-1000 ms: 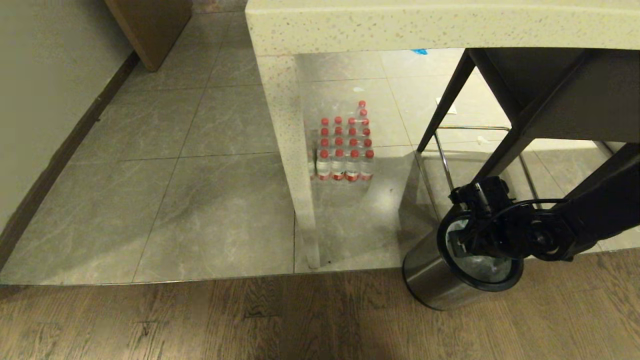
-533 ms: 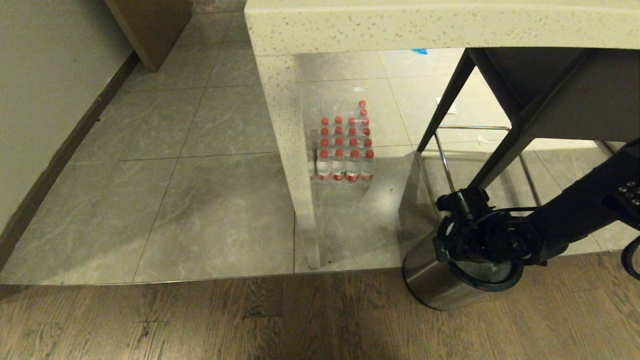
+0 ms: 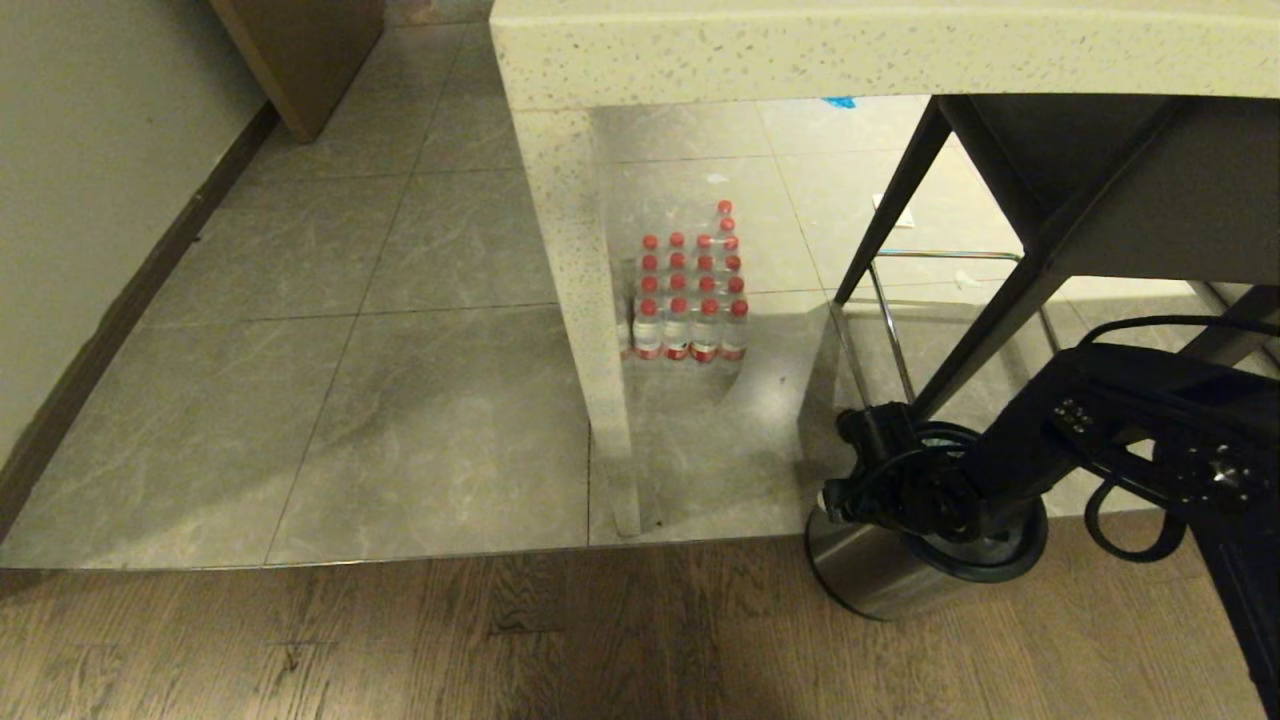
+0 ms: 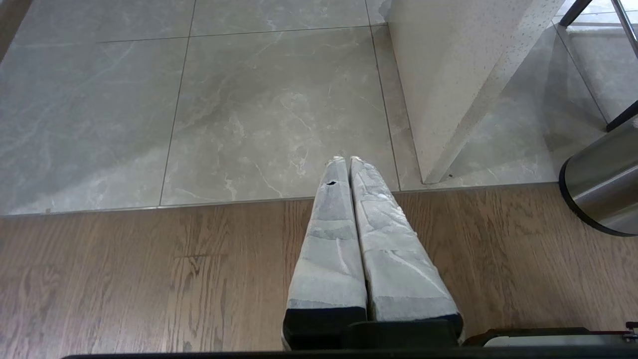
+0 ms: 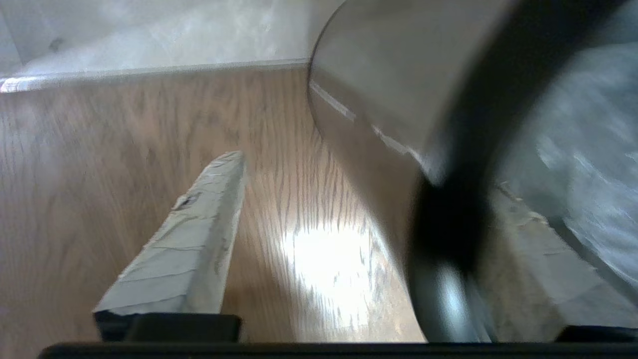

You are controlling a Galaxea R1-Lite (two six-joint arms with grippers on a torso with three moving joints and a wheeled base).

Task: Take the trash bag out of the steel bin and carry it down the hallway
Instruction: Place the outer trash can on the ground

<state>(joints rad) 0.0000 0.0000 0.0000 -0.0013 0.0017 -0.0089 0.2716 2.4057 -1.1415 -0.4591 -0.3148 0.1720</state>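
- At the near right of the scene, on the wood floor just beside the tile edge, stands the steel bin (image 3: 880,570); we see our right gripper (image 3: 850,480) low over the left part of its black rim.
- Compared with one second ago, the right gripper has moved leftward and down: it was over the middle of the bin's mouth and now sits at the left rim, with the arm folded closer above the bin.
- The right wrist view shows the fingers apart and straddling the rim: one finger (image 5: 189,244) hangs outside the steel wall over the wood floor, the other lies inside the bin.
- The trash bag (image 5: 588,149) is inside the bin, seen as pale crinkled plastic beyond the black rim; nothing is clamped yet.
- We judge that this shift sets up a pinch of the bag's edge against the rim; the lift and the carry down the hallway are not yet done.
- Our left gripper (image 4: 344,162) is parked over the wood floor, left of the bin, its fingers pressed together and empty.
- A wrapped pack of red-capped bottles (image 3: 690,300) stands on the tiles under the stone counter (image 3: 850,50); their labels are too small to read.
- We can read no lettering on the bag, the bin or elsewhere.
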